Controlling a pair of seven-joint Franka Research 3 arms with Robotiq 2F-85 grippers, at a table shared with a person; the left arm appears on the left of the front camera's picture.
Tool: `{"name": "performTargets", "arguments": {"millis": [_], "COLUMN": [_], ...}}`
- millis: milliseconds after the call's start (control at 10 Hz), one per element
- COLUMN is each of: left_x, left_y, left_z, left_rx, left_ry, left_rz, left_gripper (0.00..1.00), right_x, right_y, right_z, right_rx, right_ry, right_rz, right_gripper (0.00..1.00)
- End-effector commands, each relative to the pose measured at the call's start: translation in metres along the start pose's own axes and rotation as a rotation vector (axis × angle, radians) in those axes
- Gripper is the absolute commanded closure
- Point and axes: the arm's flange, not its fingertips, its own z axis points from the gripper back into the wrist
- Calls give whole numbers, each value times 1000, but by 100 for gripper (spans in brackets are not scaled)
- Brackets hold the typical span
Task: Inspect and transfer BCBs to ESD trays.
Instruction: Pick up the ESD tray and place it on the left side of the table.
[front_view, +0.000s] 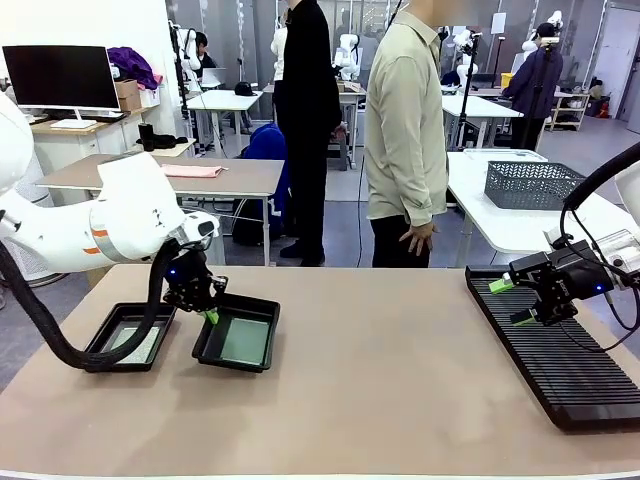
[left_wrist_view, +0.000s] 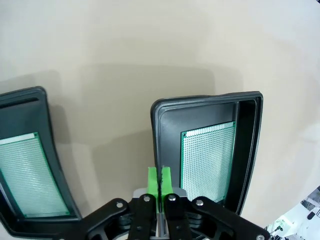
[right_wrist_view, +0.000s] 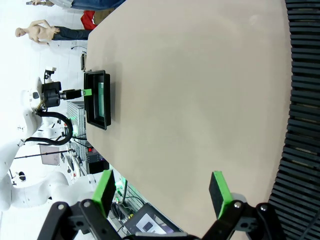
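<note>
My left hand (left_wrist_view: 159, 180), clamped shut, grips the left rim of the shallow black plastic tray (left_wrist_view: 157, 130) holding a thin green circuit board (left_wrist_view: 207, 160); right hand (right_wrist_view: 162, 187) gapes empty, well apart.

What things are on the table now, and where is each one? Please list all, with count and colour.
ESD trays: two, black, side by side at the table's left, second further left.
BCBs: two, green, one lying flat in each tray, other.
Slotted rack: one, black, along the table's right edge.
Table: one, beige.
People: several, one in a pale shirt, standing at the far side.
Left gripper: shut, holding the right-hand tray's rim.
Right gripper: open, over the rack's edge.
</note>
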Motion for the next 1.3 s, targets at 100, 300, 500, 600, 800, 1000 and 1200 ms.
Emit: {"name": "performTargets", "arguments": {"millis": [100, 300, 500, 600, 800, 1000, 1200], "left_x": [-2, 1, 4, 6, 9, 13, 18], "left_y": [25, 34, 42, 47, 49, 50, 52], "left_z": [4, 5, 5, 3, 3, 3, 1], "left_rx": [-41, -42, -49, -42, -29, -3, 23], "left_ry": [14, 10, 11, 16, 24, 24, 39], "left_rz": [-3, 4, 6, 16, 24, 28, 46], "left_gripper": [97, 97, 97, 97, 97, 97, 97], "right_x": [0, 0, 0, 0, 0, 0, 0], "right_y": [2, 2, 2, 2, 2, 2, 2], "right_z": [0, 0, 0, 0, 0, 0, 0], "right_rx": [-12, -12, -12, -12, -12, -12, -12], "right_ry": [-14, -14, -14, -14, -14, -14, -14], "right_rz": [-19, -19, -19, -19, -19, -19, -19], "right_gripper": [0, 0, 0, 0, 0, 0, 0]}}
